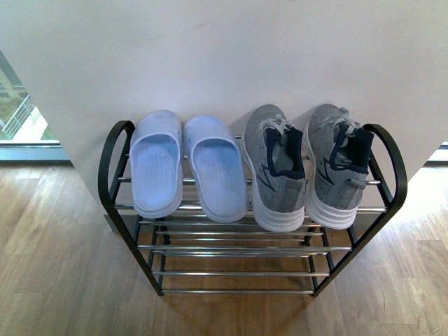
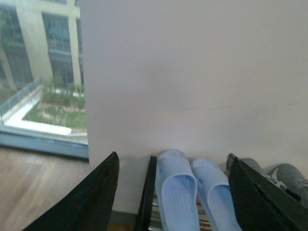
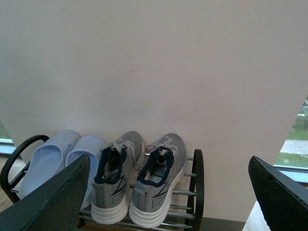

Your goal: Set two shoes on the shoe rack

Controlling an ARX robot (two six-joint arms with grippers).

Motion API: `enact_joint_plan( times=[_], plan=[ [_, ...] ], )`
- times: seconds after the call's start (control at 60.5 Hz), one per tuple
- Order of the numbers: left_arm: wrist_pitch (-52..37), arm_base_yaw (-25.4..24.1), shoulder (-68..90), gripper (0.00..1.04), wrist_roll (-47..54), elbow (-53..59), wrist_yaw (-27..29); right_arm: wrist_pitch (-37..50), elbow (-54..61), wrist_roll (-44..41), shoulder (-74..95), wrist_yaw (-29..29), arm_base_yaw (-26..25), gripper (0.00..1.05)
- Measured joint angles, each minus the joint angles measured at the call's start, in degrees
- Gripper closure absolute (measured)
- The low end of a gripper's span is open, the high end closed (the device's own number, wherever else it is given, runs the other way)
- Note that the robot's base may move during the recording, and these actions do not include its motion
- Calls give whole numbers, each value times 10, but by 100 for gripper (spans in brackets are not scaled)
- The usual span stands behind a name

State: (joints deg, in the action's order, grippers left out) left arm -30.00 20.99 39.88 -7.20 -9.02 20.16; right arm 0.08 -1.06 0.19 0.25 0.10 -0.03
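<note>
1. Resting side by side on the top tier of the rack (image 1: 389,168), at its right end, are both shoes: the left shoe (image 1: 277,168) and the right shoe (image 1: 339,164), toes to the far wall (image 1: 224,56), heels toward the robot.
2. Each shoe's long axis runs near-to-far, across the chrome bars, with white soles on the bars and heels at the near rail. They sit just beside each other, possibly touching.
3. A pair of pale blue slippers (image 1: 185,164) fills the left half of the same tier, just beside the left shoe and pointing the same way.
4. Left hand (image 2: 173,192): its two dark fingers (image 2: 89,197) are spread wide and hold nothing; between them its camera sees the slippers, with a shoe at the edge of the view. It looks held back from the rack, toward its left end.
5. Right hand (image 3: 173,192): fingers (image 3: 48,199) also spread wide, empty; the two shoes lie ahead of it, between the fingers, further toward the wall. It is the nearer hand to the shoes.
6. Neither arm shows in the front view, so both hands appear to be near-side of the rack and clear of it.
7. Judgement: the task looks complete, with both shoes on the rack. Any further move would be a straight approach from the near side by the right hand along the shoes' long axis, heel first.
</note>
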Motion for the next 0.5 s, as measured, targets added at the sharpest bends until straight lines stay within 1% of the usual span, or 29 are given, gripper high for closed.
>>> enact_joint_plan(
  times=[0.066, 0.116, 0.149, 0.215, 0.347, 0.364, 0.496],
  plan=[
    [3, -18, -20, 56, 23, 9, -16, 0, 0, 0, 0, 0, 0, 9],
    [12, -35, -38, 65, 40, 18, -32, 0, 0, 0, 0, -1, 0, 9],
    [17, -41, -44, 69, 45, 22, -39, 0, 0, 0, 0, -1, 0, 9],
    [31, -61, -67, 81, 55, 33, -60, 0, 0, 0, 0, 0, 0, 9],
    [54, -92, -105, 103, 61, 46, -89, 0, 0, 0, 0, -1, 0, 9],
    [56, -94, -108, 104, 60, 47, -90, 0, 0, 0, 0, 0, 0, 9],
    [90, -129, -158, 104, 65, 61, -124, 0, 0, 0, 0, 0, 0, 9]
  ],
)
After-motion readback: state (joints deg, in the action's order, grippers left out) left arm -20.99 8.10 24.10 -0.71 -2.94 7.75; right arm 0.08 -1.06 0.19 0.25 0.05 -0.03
